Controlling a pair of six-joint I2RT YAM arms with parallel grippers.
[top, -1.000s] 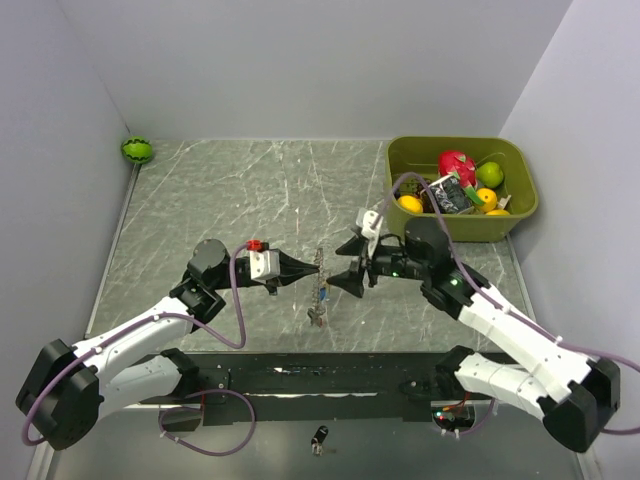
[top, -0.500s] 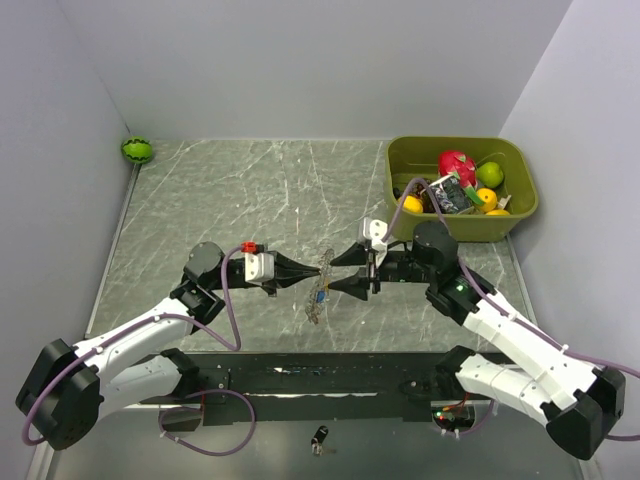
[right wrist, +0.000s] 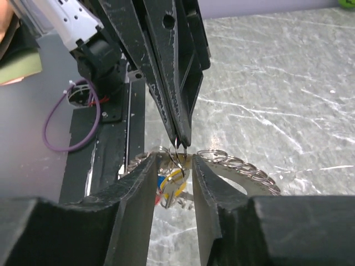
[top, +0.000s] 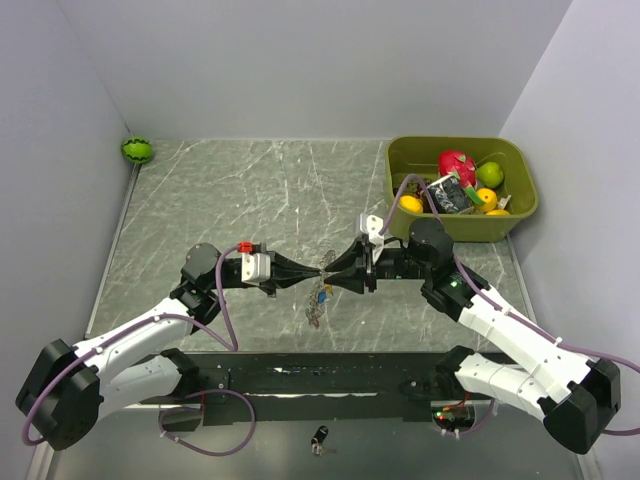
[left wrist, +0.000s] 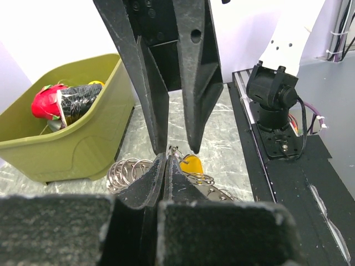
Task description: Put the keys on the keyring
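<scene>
Left gripper [left wrist: 165,162] closed tight on the rim of the wavy keyring [right wrist: 244,166], held above the table [top: 200,210]; yellow and blue keys [right wrist: 171,178] hang beneath the pinch; right gripper [right wrist: 173,160] slightly parted, fingers [right wrist: 138,191] straddling the same rim section; green bin [top: 520,205] far right.

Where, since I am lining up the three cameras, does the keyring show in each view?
Top external: keyring just below centre, edge-on, a thin near-vertical sliver.
Left wrist: keyring at lower centre, its wavy loops low in the picture.
Right wrist: keyring from lower centre towards the right, its wavy edge curving away.
Shared landmark: the grey marbled tabletop behind it in all three.
</scene>
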